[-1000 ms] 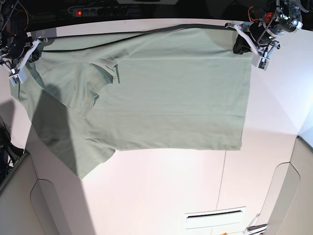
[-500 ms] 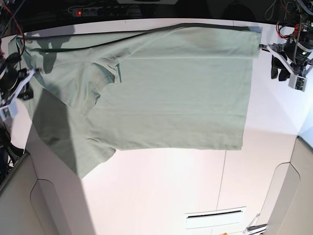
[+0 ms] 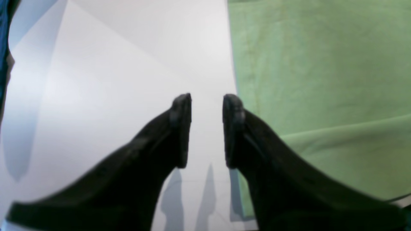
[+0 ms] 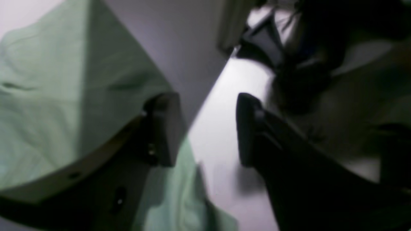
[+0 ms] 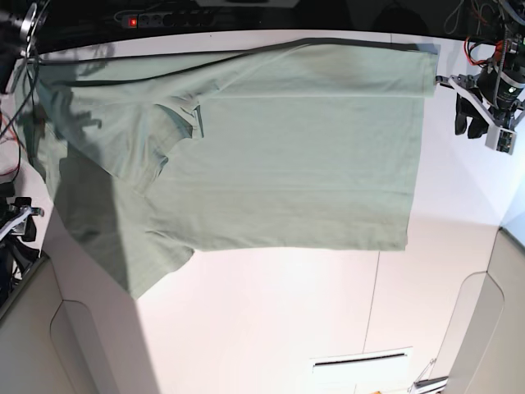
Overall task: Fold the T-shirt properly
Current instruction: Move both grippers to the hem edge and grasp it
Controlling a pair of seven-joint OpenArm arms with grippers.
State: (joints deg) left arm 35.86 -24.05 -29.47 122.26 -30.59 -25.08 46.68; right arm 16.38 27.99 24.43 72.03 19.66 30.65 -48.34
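table [image 5: 271,328] white | T-shirt [image 5: 271,156] flat | left claw [image 3: 207,128] beside hem, empty

T-shirts: one T-shirt [image 5: 279,156] was spread on the table | tables: one white table [image 5: 271,320] was counted | grippers: two, the left gripper [image 5: 480,115] at far right and the right gripper [image 5: 12,222] at the left edge | power strips: one power strip [image 5: 168,16] lay at far left

Sage-green T-shirt [image 5: 271,156] spread flat, partly folded
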